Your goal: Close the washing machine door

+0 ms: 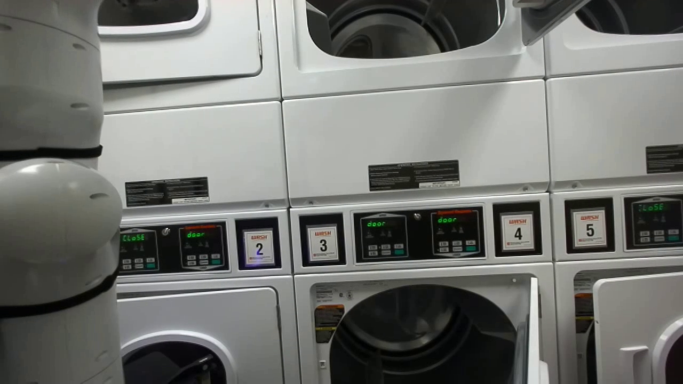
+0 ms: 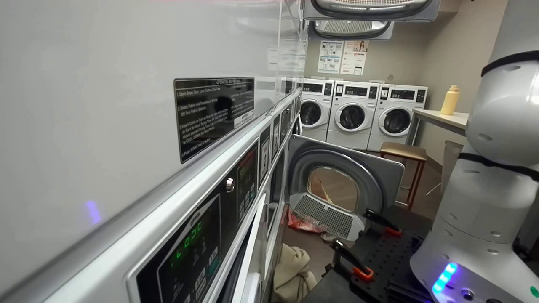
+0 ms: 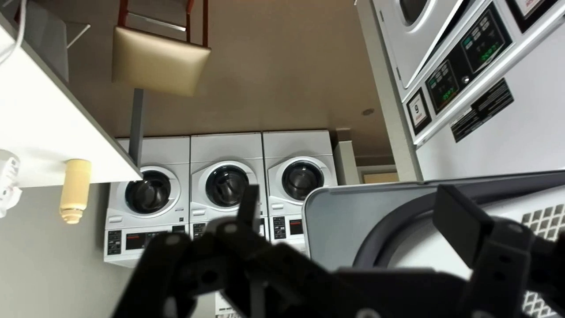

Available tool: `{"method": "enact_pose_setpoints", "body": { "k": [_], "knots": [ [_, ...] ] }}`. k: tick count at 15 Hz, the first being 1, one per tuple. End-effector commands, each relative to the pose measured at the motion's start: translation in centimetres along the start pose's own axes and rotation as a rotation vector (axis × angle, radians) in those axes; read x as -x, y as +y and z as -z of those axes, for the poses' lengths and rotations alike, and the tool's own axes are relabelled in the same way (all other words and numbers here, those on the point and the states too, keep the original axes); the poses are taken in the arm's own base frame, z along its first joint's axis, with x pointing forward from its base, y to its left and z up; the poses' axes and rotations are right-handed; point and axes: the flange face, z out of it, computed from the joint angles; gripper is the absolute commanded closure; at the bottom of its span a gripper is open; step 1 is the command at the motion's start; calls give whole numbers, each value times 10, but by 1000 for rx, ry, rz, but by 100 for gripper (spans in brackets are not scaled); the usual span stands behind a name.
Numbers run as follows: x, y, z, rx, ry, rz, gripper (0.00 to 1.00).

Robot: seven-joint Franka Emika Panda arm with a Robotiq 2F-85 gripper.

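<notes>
The washing machine [image 1: 416, 128] is the white upper unit in the middle of an exterior view, with a dark steel drum mouth and a small black label strip. Its door [image 1: 552, 21] stands open at the upper right, mostly cut off by the frame. An open upper door [image 2: 370, 10] with a grey inner side shows at the top of an exterior view. In the wrist view, which stands upside down, a grey-lined door panel [image 3: 340, 221] fills the lower right. My gripper [image 3: 348, 194] is open and empty, its fingers in front of this panel; contact cannot be told.
A lower door [image 2: 379, 168] stands wide open in front of the arm base [image 2: 463, 261]. Clamps [image 2: 353, 261] sit on the black mount. A table [image 3: 53, 128] with a yellow bottle [image 3: 75, 190], a stool [image 3: 159, 62] and three far washers [image 3: 225, 185] stand beyond.
</notes>
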Motion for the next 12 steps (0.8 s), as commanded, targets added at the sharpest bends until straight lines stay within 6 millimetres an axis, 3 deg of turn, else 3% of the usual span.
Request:
{"method": "enact_pose_setpoints", "body": {
  "k": [1,2,7,12],
  "knots": [
    [-9,-7,-3,15,-25,-39,0],
    [-1,-6,-2,-17,-8,-11,0],
    [-8,-9,-4,19,-12,-23,0],
    [-16,7,-27,111,27,-87,0]
  ]
}}
